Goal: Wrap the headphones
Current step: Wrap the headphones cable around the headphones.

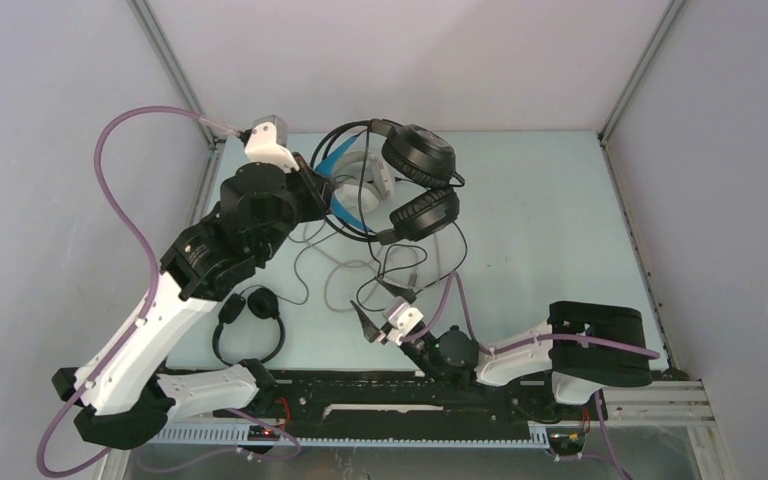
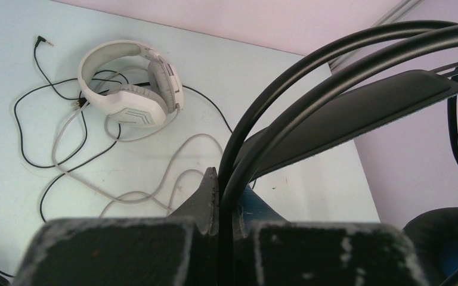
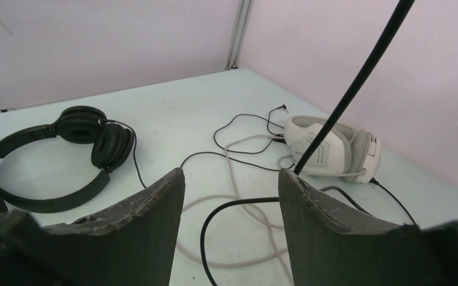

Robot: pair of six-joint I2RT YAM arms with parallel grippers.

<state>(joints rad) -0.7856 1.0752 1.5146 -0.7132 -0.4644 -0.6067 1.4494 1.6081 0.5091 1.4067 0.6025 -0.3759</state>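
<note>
My left gripper [image 1: 318, 180] is raised at the back and shut on the wire headband of the bulky black headphones [image 1: 420, 160], holding them above the table; the headband shows clamped in the left wrist view [image 2: 310, 71]. Their black cable [image 1: 400, 262] hangs down to the table. The white-grey headphones [image 1: 368, 180] lie below them, also seen by the left wrist [image 2: 132, 83] with their grey cable [image 2: 125, 193] loose. The small black headphones [image 1: 250, 318] lie front left. My right gripper [image 1: 384, 327] is open and raised; the black cable [image 3: 238, 205] runs between its fingers [image 3: 155, 208].
Loose thin black and grey cables [image 1: 335, 270] tangle across the table's middle. A jack plug [image 2: 43, 40] lies at the far end of a thin black cable. Enclosure walls and frame posts [image 1: 175, 70] stand close behind and beside the left arm.
</note>
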